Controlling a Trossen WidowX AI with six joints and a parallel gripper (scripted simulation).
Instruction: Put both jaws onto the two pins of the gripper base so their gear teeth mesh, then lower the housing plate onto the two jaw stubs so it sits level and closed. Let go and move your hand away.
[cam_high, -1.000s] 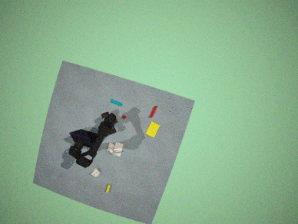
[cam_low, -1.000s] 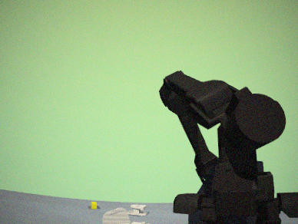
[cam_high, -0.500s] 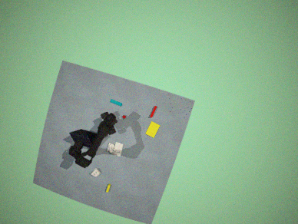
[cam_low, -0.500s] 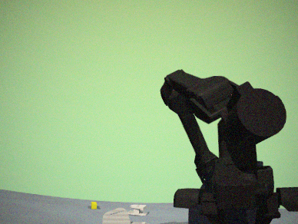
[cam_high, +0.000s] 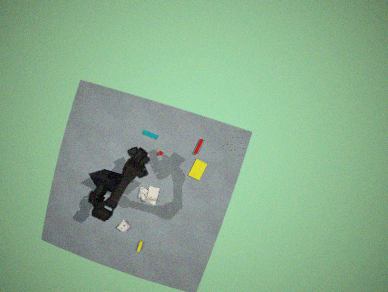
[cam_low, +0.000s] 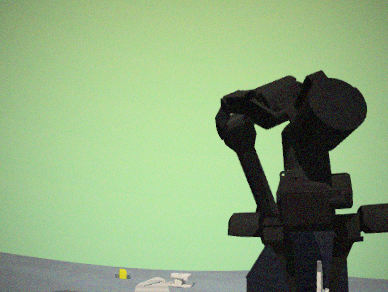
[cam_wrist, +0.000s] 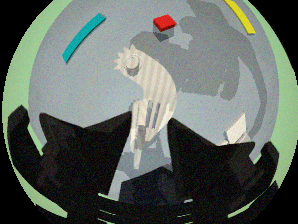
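My gripper (cam_wrist: 151, 120) is shut on a white jaw (cam_wrist: 162, 90) in the wrist view. The jaw's curved body lies between the black fingers, and its round, toothed gear end points away from them. It seems to be off the table; how high I cannot tell. From above, the arm hides the held jaw. White parts (cam_high: 153, 192) lie close together right of the arm, one a squarish plate; they also show in the exterior view (cam_low: 180, 277). Which is the base, housing plate or other jaw I cannot tell. A small white plate with dark spots (cam_high: 123, 226) lies apart, nearer the front.
A small red block (cam_high: 160, 153) (cam_wrist: 164, 22) lies near the arm's far end. A teal bar (cam_high: 150, 134) (cam_wrist: 82, 37) lies behind it. A red bar (cam_high: 198, 146) and a yellow slab (cam_high: 198, 169) are to the right. A small yellow bar (cam_high: 140, 246) is at the front.
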